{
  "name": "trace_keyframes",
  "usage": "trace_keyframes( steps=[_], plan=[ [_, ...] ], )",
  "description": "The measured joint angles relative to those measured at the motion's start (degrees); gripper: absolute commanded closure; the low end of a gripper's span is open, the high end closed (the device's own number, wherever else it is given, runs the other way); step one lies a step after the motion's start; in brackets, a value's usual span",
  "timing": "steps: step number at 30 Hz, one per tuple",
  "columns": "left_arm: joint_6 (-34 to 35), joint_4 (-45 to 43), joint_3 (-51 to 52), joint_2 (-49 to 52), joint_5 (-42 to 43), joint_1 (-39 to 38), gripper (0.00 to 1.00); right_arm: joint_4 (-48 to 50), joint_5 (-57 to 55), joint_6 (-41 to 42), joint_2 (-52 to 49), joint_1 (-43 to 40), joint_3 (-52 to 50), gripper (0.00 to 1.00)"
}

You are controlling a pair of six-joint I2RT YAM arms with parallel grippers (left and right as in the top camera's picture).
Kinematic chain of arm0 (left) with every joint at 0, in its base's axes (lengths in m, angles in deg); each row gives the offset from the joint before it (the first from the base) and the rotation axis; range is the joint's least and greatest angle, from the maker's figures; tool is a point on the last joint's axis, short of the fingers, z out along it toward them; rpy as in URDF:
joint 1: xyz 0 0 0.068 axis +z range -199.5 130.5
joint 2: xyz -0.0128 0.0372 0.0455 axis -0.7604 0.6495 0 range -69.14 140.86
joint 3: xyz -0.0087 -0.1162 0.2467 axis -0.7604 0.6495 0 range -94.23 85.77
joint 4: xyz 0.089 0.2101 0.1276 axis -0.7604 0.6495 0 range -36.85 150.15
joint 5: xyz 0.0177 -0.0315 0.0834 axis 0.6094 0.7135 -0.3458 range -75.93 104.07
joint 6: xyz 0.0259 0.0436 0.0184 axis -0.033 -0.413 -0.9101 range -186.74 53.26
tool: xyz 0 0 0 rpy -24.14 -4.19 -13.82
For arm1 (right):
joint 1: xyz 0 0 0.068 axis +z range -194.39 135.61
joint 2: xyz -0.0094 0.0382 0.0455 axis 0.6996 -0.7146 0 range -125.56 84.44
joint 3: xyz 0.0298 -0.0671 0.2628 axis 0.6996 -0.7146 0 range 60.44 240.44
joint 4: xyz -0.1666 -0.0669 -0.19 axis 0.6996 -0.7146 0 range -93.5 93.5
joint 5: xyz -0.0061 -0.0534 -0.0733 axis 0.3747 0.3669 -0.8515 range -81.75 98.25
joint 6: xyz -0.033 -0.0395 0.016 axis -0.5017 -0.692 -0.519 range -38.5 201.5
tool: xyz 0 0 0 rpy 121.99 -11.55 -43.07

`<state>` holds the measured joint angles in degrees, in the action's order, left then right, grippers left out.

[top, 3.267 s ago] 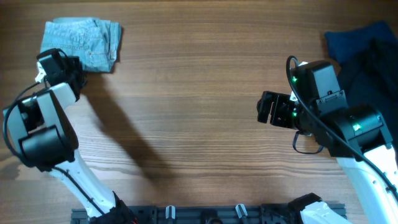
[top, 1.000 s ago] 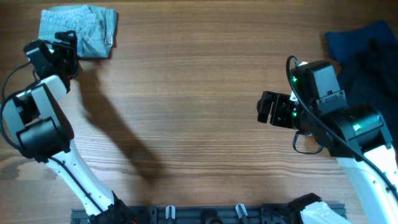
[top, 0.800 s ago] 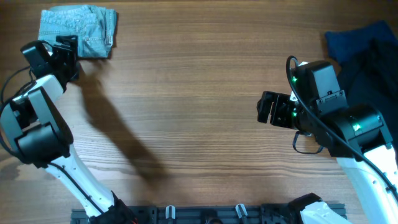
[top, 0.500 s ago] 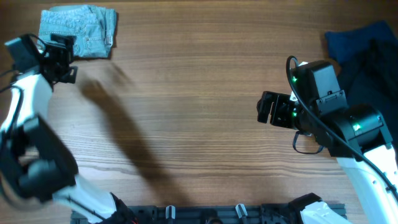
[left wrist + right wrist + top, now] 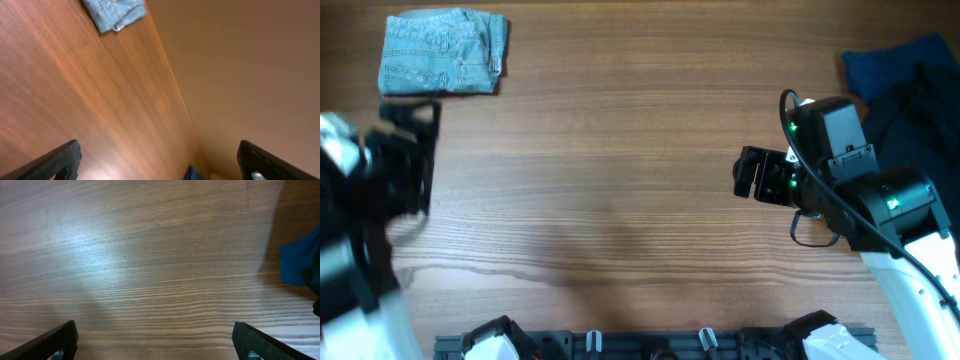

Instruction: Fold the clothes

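Note:
The clothes (image 5: 442,52) are light blue denim shorts, folded into a compact rectangle at the table's far left corner. In the left wrist view the clothes (image 5: 114,12) show small at the top. My left gripper (image 5: 412,150) is blurred, raised near the camera at the left edge, apart from the denim and nearer the front. Its jaws stand wide in the left wrist view, the gripper (image 5: 160,167) open and holding nothing. My right gripper (image 5: 752,175) hovers right of centre, open, and the right wrist view shows mostly bare wood beneath that gripper (image 5: 160,345).
A dark navy fabric pile (image 5: 910,80) lies at the far right corner, behind my right arm; a corner of the pile (image 5: 300,262) shows in the right wrist view. Wood tabletop (image 5: 620,150) spans the middle. A rail (image 5: 650,345) runs along the front edge.
My left arm has pulled away from the folded denim, swinging toward the front and rising, now blurred. The denim stays put. The right arm has not moved.

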<state>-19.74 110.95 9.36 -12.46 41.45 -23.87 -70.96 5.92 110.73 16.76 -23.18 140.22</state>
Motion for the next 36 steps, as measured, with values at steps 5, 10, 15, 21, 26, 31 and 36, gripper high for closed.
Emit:
trace_keyframes(
  steps=[5, 10, 15, 21, 26, 31, 36],
  plan=[
    [-4.11, 8.55, 0.00, -13.51, 0.00, 0.00, 0.00, -0.02, 0.00, 0.00, -0.02, 0.00, 0.00, 0.00],
    [-8.70, 17.94, 0.00, -21.99, 0.63, 0.00, 0.00, -0.07, 0.00, 0.00, -0.02, 0.00, 0.00, 0.00],
    [-16.79, 25.03, 0.00, -25.35, 4.07, 0.00, 0.00, -0.07, 0.00, 0.00, -0.02, 0.00, 0.00, 0.00],
    [-22.56, 27.47, 0.04, -27.71, 7.78, 0.00, 0.00, -0.07, 0.00, 0.00, -0.02, 0.00, 0.00, 0.00],
    [-23.85, 27.85, 0.04, -27.71, 8.57, 0.00, 0.00, -0.04, 0.00, 0.00, -0.04, 0.00, 0.00, 0.00],
    [-24.06, 27.93, 0.04, -27.71, 8.50, 0.00, 0.00, -0.04, 0.00, 0.00, -0.04, 0.00, 0.00, 0.00],
    [-24.24, 29.81, 0.07, -27.71, 6.69, 0.00, 0.00, -0.07, 0.00, 0.00, -0.04, 0.00, 0.00, 0.00]
  ],
)
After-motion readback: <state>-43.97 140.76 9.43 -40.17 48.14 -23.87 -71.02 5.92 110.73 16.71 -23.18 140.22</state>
